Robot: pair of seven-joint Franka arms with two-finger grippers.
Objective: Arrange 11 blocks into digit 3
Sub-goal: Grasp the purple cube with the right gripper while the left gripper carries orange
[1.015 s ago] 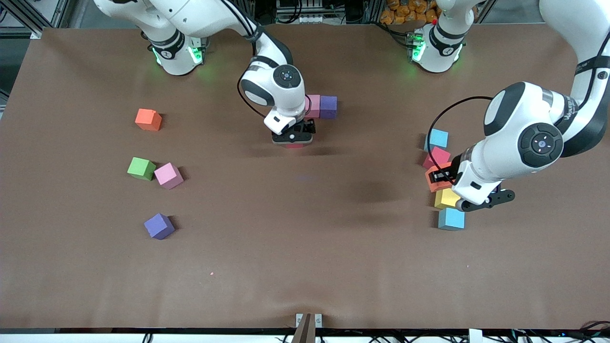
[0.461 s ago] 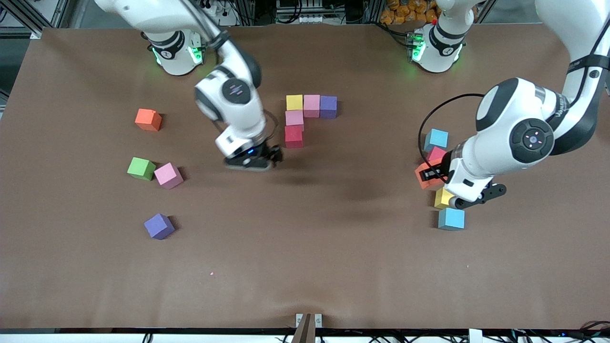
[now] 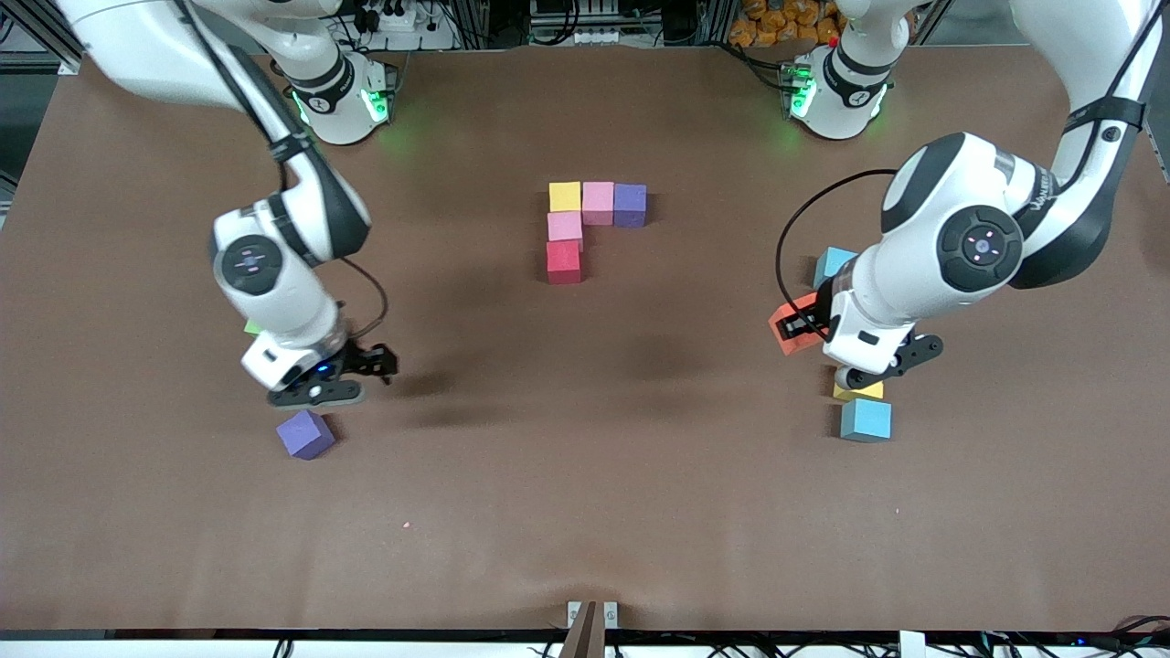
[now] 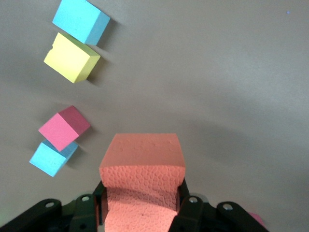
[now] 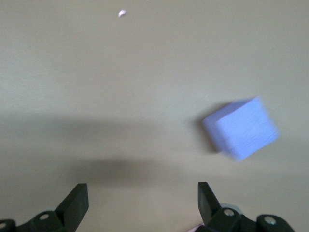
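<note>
While the left gripper [image 4: 142,208] pinches an orange foam cube [image 4: 142,166] in the air, the right gripper [image 5: 142,203] hangs spread wide near a loose purple foam cube [image 3: 305,433].

Only the left wrist view shows the pink cube [image 4: 63,128] the arm hides from the front; only the front view shows five touching cubes [image 3: 585,224] mid-table.
</note>
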